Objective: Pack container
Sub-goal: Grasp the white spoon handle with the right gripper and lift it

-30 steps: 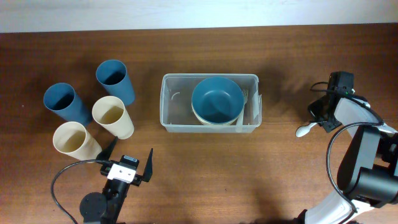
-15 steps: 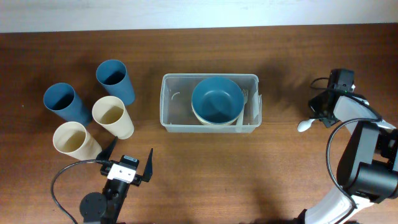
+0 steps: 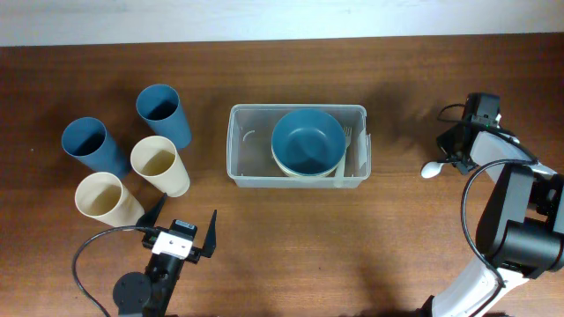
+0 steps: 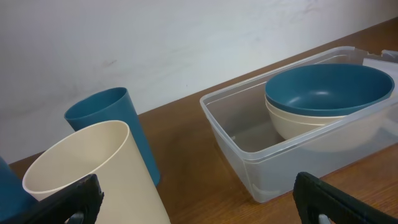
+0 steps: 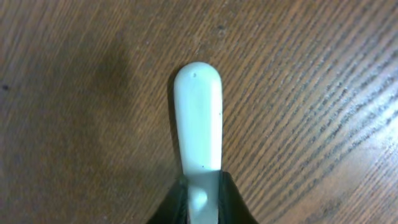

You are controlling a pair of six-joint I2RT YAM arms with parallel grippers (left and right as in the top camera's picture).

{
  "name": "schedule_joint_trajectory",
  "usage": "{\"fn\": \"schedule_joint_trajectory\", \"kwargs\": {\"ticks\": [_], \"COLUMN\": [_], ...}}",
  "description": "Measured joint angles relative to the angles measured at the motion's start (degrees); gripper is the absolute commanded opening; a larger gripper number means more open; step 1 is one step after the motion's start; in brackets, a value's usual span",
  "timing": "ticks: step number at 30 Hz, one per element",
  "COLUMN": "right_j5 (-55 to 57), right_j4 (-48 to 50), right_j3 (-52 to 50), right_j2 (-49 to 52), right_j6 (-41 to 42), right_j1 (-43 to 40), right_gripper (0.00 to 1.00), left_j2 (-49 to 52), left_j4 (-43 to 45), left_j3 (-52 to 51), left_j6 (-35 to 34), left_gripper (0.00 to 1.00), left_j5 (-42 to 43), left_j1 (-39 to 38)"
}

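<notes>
White plastic spoon (image 5: 198,118) sits clenched in the right hand (image 5: 199,202), its free end over the brown tabletop (image 5: 74,74) at the far right. Across the tabletop, the left hand (image 3: 181,236) hangs released, fingers wide apart, near 4 cups (image 3: 159,163). Between both, the container (image 3: 242,145) holds 2 nested bowls (image 3: 307,141) — blue over cream.
</notes>
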Motion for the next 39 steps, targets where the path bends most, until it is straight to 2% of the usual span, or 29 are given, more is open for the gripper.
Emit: {"fn": "schedule_joint_trajectory", "kwargs": {"ticks": [21, 39], "right_j5": [-3.19, -8.85], "right_j4": [-1.68, -10.10], "right_j3": [1.14, 0.87], "right_j2": [0.11, -3.78], "right_j6": [-1.92, -8.90], "right_j1": [-0.76, -0.70], "right_gripper": [0.04, 0.04], "left_j2": [0.00, 0.00], "left_j4": [0.00, 0.00], "left_j3": [0.00, 0.00], "left_j6": [0.00, 0.00], "left_gripper": [1.00, 1.00], "left_j5": [0.00, 0.00], "left_j1": [0.00, 0.00]}}
